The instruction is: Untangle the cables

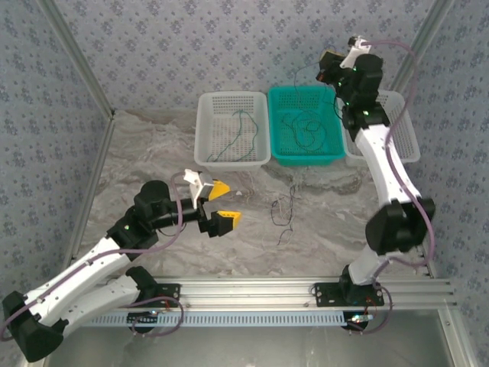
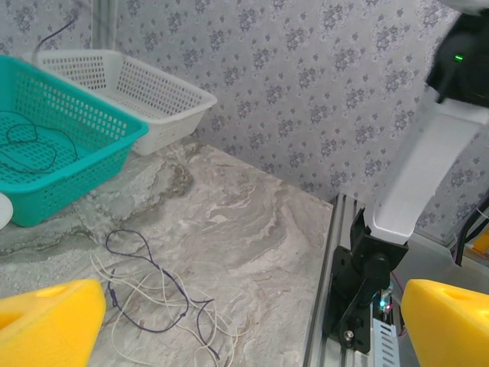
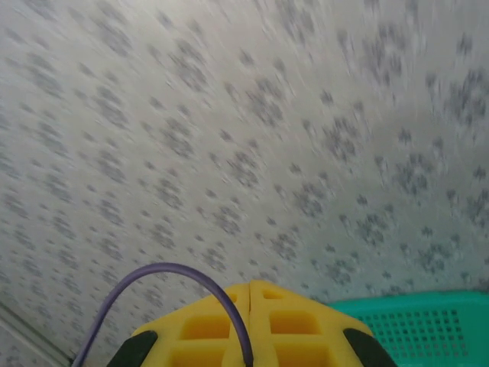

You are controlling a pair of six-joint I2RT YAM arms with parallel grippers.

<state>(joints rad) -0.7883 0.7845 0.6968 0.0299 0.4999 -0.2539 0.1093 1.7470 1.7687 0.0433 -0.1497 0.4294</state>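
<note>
While the grey, marble-veined tabletop (image 1: 145, 153) spreads out smooth below the arms, three rectangular plastic mesh baskets line its far edge: a white basket (image 1: 215, 115) on the left, a teal basket (image 1: 303, 90) touching it in the middle, and a second white basket (image 1: 409, 138) towards the far right corner, partly behind the right arm.

Now the wires. A thin dark green cable (image 1: 243, 136) squiggles loosely inside the left white basket. Several dark cables (image 1: 304, 130) coil in loops on the teal basket's floor. Out on the bare tabletop, a little right of centre and between the teal basket and the near edge, lies the tangle of cables (image 1: 286, 210). The left wrist view shows it as hair-thin, bluish-purple strands looped through limp whitish ones.

On to the fingers! The left gripper (image 1: 224, 205) hovers left of that tangle, well apart from it. Its blocky yellow fingers (image 2: 46, 325) are spread wide and hold nothing.

The right gripper (image 3: 250, 287) is raised high over the far edge by the teal basket, its ribbed yellow fingers pressed tight together. A purple cable (image 3: 164, 267) arcs over them and drops into the seam between them, apparently pinched there.
</note>
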